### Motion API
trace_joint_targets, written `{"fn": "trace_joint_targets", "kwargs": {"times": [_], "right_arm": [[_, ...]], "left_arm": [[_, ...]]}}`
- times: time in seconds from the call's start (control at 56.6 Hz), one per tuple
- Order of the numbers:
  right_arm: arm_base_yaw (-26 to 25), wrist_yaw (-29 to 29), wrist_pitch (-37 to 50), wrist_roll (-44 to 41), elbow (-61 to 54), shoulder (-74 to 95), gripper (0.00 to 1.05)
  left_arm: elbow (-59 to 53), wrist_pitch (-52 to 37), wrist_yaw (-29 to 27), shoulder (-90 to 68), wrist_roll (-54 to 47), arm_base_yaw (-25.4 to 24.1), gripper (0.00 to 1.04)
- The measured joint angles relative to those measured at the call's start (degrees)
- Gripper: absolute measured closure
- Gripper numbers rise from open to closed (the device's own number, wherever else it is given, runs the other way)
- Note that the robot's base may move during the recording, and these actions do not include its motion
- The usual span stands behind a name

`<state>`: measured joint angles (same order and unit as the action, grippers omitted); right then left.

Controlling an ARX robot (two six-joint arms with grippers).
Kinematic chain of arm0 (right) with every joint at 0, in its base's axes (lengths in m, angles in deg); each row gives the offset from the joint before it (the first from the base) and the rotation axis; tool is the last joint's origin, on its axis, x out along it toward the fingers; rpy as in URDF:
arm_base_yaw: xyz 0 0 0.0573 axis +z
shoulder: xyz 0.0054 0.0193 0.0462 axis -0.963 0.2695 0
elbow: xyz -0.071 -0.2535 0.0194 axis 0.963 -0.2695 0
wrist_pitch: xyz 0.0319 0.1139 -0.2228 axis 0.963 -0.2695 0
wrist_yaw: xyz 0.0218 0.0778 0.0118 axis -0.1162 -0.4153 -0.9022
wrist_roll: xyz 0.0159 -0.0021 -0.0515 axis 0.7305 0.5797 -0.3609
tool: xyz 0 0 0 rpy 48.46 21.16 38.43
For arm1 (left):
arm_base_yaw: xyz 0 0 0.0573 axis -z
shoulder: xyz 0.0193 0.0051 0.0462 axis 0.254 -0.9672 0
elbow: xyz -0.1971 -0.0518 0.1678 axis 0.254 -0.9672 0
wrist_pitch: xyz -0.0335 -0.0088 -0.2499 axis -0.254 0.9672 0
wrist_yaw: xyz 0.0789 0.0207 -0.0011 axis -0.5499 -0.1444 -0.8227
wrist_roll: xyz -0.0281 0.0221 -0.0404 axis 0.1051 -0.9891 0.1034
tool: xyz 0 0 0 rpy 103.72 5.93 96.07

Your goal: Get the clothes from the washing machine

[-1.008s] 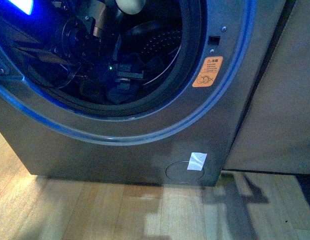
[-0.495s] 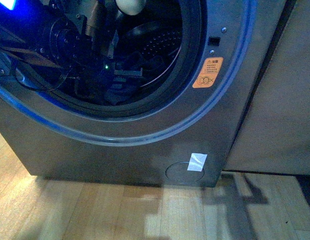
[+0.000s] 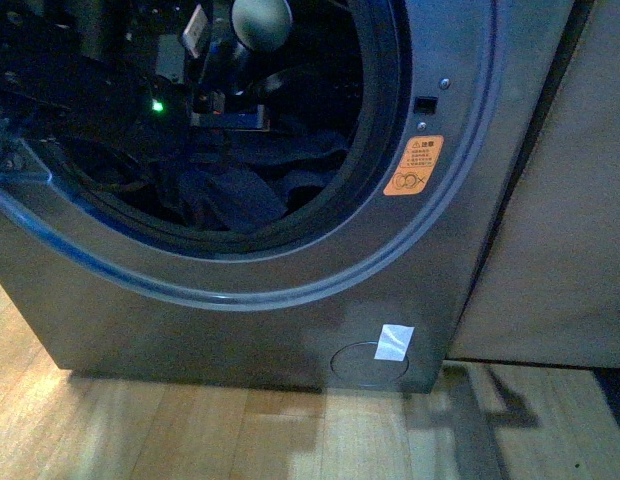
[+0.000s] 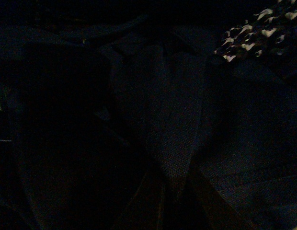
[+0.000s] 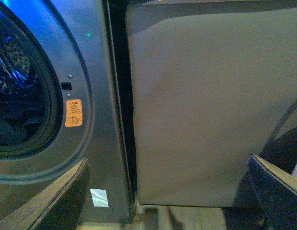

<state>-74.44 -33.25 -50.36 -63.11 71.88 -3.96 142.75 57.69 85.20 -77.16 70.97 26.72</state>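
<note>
The dark grey washing machine (image 3: 290,300) fills the front view, with its black-rimmed porthole, orange sticker (image 3: 413,165) and white tape patch (image 3: 393,342). My left arm reaches into the drum; its gripper (image 3: 230,130) is shut on a dark blue garment (image 3: 230,195) that bunches at the porthole's lower lip. The left wrist view is very dim: a fold of the garment (image 4: 172,134) runs into the shut gripper (image 4: 170,191), and perforated drum (image 4: 254,33) shows beyond. My right gripper (image 5: 165,201) is open and empty outside the machine (image 5: 91,72), near its right front corner.
A beige cabinet side (image 3: 560,200) stands right of the machine across a narrow dark gap, and also fills the right wrist view (image 5: 201,105). Wood floor (image 3: 190,430) lies in front. More dark clothes lie in the drum behind the held garment.
My left arm has moved up and left inside the drum. The dark blue garment has risen with it and now bulges at the porthole lip. The blue glow on the rim has faded.
</note>
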Motion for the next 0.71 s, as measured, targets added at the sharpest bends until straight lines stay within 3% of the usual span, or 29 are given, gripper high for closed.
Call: {"fn": "trace_joint_targets", "kwargs": {"times": [0.389, 0.707], "right_arm": [[0.0, 0.0, 0.0, 0.0, 0.0, 0.0, 0.07], [0.0, 0.0, 0.0, 0.0, 0.0, 0.0, 0.07]], "left_arm": [[-20.13, -2.93, 11.61, 26.38, -0.81, -0.9, 0.98], [-18.97, 2.32, 17.0, 44.02, -1.2, 1.11, 0.98]]}}
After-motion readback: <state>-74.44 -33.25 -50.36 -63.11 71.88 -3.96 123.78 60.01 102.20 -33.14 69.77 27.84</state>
